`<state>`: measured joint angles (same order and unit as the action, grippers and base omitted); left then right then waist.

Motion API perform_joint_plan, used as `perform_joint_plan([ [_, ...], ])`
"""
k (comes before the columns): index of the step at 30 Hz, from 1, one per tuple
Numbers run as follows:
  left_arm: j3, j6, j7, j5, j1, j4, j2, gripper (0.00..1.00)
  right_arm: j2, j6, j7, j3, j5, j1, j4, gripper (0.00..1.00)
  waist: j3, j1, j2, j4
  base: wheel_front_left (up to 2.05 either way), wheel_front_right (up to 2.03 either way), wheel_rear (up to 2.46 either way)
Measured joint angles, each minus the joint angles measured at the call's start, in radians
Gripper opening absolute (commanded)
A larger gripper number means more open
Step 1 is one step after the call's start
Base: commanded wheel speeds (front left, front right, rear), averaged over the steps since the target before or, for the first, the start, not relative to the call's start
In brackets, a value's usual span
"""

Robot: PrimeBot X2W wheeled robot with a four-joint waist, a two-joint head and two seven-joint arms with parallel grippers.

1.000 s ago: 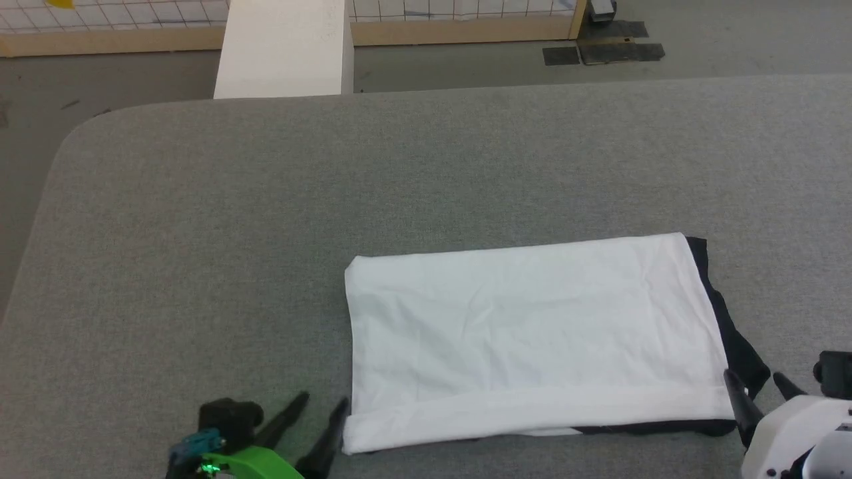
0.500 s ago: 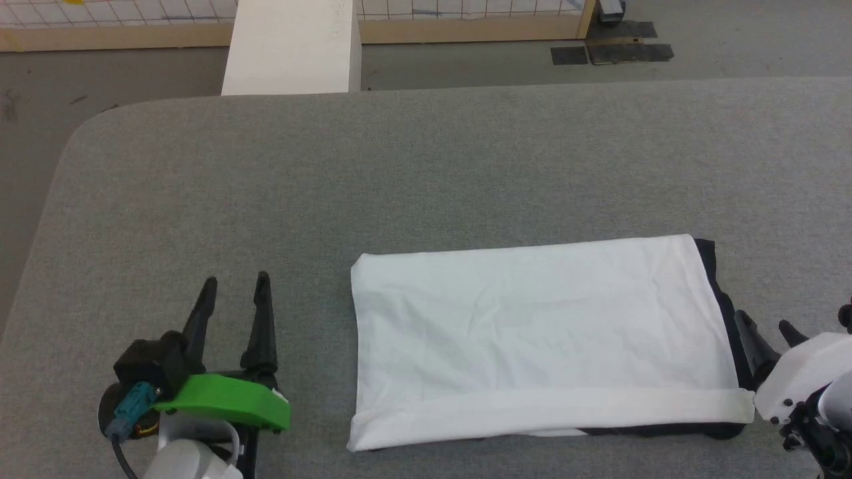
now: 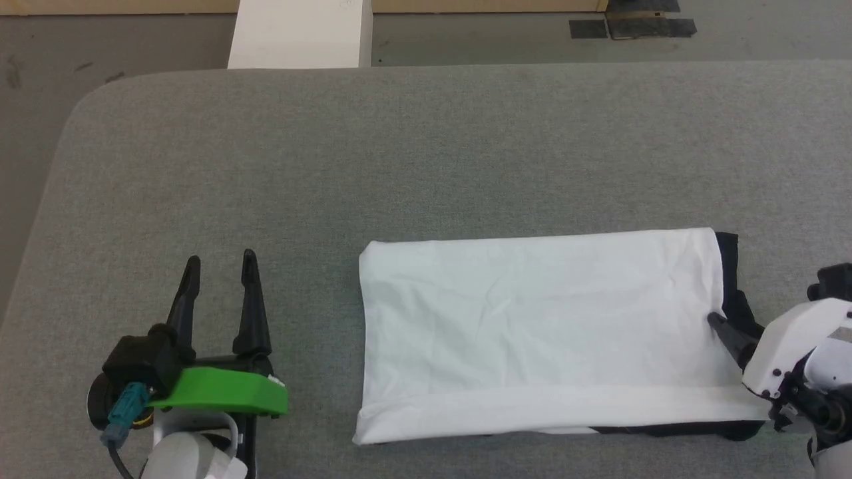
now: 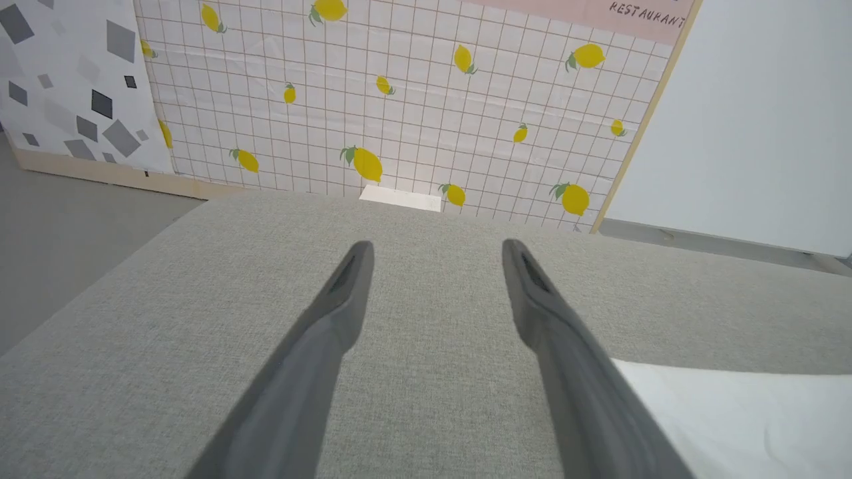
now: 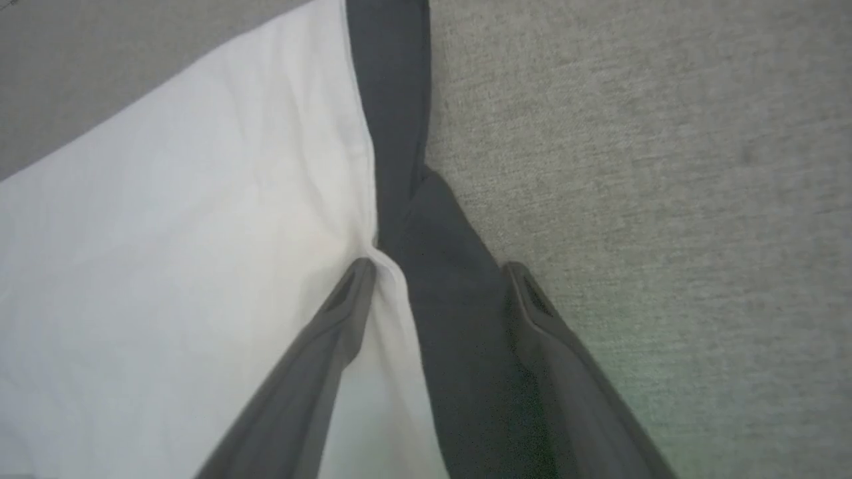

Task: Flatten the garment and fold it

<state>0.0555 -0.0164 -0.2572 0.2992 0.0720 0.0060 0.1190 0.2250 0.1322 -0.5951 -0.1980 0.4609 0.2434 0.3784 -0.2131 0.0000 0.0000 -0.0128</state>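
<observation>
At the near left, the left gripper (image 3: 221, 257) is held over bare grey table (image 3: 399, 146), its two dark fingers spread wide with nothing between them. It is kept apart from the left edge of the garment (image 3: 539, 332).

At the near right, the right gripper (image 5: 439, 265) is also spread wide, astride the garment's right edge. One finger is laid on the white cloth and the other over the black cloth, and no fold is pinched.

The garment is laid as a folded white oblong on the near right part of the table, with black cloth showing along its right and near edges.

Past the table's far edge, a white block (image 3: 299, 33) is set on the grey floor (image 3: 40, 53), with dark mats (image 3: 632, 26) to the right. Farther off, a lemon-printed panel (image 4: 399, 100) is stood upright.
</observation>
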Motion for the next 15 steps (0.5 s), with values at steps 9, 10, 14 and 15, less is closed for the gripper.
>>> perform_joint_plan([
  [9, -0.043, 0.05, 0.0, -0.038, -0.001, 0.023, -0.031, 1.0, 0.005, 0.0, -0.105, 0.051, 0.059, 0.011, -0.025, 0.0, 0.008, 0.0, 0.0, -0.004, 0.0, 0.0, 0.0],
  [10, -0.044, 0.052, 0.0, -0.039, -0.001, 0.025, -0.033, 1.0, 0.003, 0.0, -0.1, 0.057, 0.058, 0.007, -0.03, 0.0, 0.01, 0.0, 0.0, -0.005, 0.0, 0.0, 0.0],
  [14, -0.049, 0.062, 0.0, -0.048, -0.001, 0.035, -0.043, 1.0, 0.004, 0.001, -0.052, 0.034, 0.024, -0.012, -0.035, 0.0, 0.019, 0.0, 0.0, -0.006, 0.0, 0.0, 0.0],
  [15, -0.05, 0.066, 0.0, -0.054, -0.001, 0.038, -0.046, 1.0, 0.004, 0.001, -0.033, 0.021, 0.007, -0.016, -0.035, 0.0, 0.021, 0.0, 0.0, -0.007, 0.0, 0.0, 0.0],
])
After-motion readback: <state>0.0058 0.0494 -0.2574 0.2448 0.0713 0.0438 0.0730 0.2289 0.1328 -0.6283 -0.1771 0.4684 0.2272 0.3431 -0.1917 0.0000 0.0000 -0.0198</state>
